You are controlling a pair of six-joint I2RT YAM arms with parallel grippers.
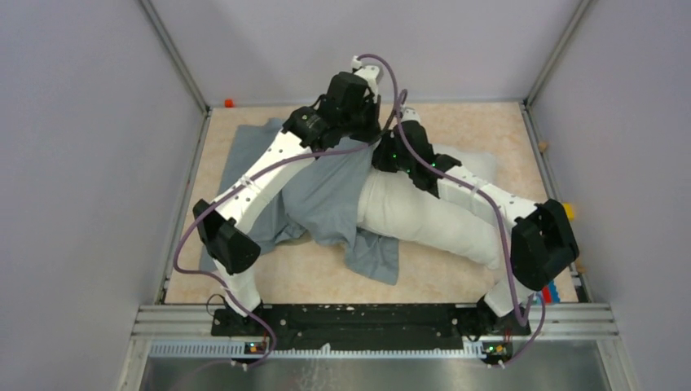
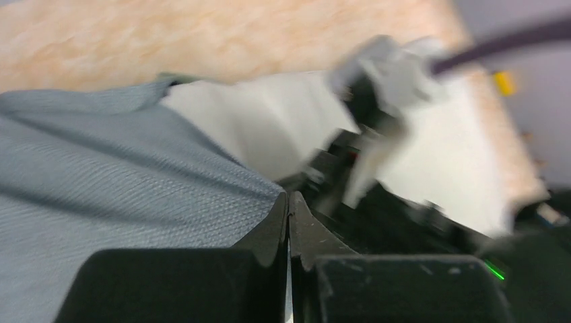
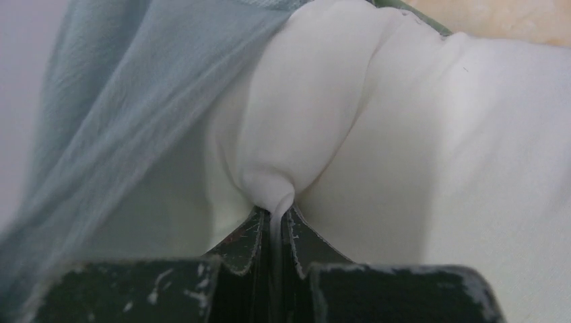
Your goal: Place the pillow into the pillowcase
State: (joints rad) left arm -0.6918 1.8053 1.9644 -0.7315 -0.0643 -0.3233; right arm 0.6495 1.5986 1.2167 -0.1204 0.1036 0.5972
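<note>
Soft, even overhead light, with only faint shadows on the desk [image 1: 456, 281]. The left wrist view is motion-blurred, worst toward two o'clock. The right wrist view is sharper, its pillow [image 3: 438, 148] bright white.

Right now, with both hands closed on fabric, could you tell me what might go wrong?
The right hand pinches only a small fold of the pillow, so it may slip free when pulled. The left hand, gripping the pillowcase, works very near the right arm, so they could collide.
</note>
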